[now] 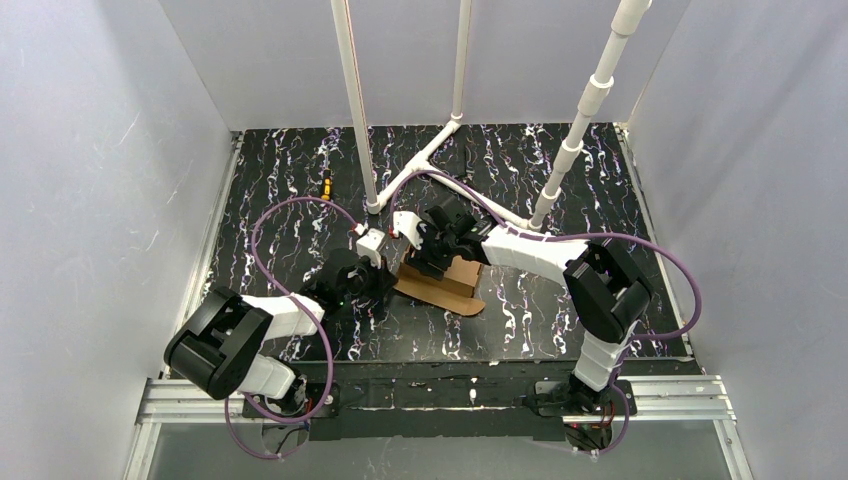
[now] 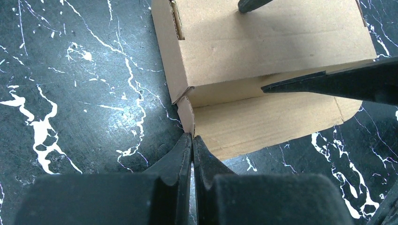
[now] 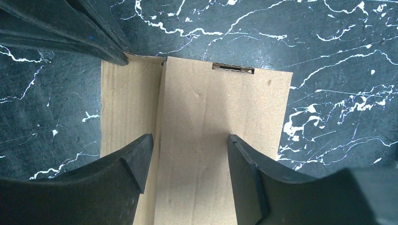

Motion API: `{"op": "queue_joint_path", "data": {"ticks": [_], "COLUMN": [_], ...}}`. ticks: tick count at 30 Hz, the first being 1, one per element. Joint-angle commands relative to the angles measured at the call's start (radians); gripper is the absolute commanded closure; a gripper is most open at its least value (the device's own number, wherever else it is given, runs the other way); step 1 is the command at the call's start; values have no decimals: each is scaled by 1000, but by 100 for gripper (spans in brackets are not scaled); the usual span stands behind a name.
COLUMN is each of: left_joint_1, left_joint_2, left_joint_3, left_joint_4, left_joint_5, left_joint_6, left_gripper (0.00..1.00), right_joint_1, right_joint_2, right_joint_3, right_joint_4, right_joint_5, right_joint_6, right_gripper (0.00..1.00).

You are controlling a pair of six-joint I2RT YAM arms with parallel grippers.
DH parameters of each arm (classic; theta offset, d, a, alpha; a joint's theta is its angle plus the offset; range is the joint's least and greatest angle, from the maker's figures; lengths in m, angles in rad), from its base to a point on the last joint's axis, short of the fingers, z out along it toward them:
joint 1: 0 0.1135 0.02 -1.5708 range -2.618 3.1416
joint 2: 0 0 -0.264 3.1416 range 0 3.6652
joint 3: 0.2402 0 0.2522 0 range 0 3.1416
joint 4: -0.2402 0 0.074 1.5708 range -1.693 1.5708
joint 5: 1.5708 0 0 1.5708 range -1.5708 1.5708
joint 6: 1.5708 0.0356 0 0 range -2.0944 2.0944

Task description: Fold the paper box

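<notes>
Mostly there: the paper box (image 1: pixel 447 283) sits mid-table (image 1: pixel 560 170), body formed, but the front flap (image 2: pixel 272 122) lies flat and needs closing. Left gripper (image 2: pixel 192 140) is clenched, tips at the corner tab (image 2: pixel 186 112); can't tell if it pinches it. Right gripper (image 3: pixel 190 140) is spread wide over the top panel, grasping nothing.

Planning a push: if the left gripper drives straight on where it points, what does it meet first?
The paper box: the shut left gripper aims at its near corner tab, touching or nearly so; depth unclear.
</notes>
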Motion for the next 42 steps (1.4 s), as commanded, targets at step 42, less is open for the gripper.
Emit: {"op": "queue_joint_path", "data": {"ticks": [42], "left_joint_1": [1], "left_joint_2": [6], "left_joint_3": [333], "left_joint_4": [-421], "left_joint_5": [-44], "left_joint_6": [-239], "left_gripper": [100], "right_joint_1": [-2], "right_joint_2": [65], "right_joint_3": [-5], "right_joint_4": [-104], "right_joint_5": [-24], "right_joint_6": [13], "right_gripper": [34]}}
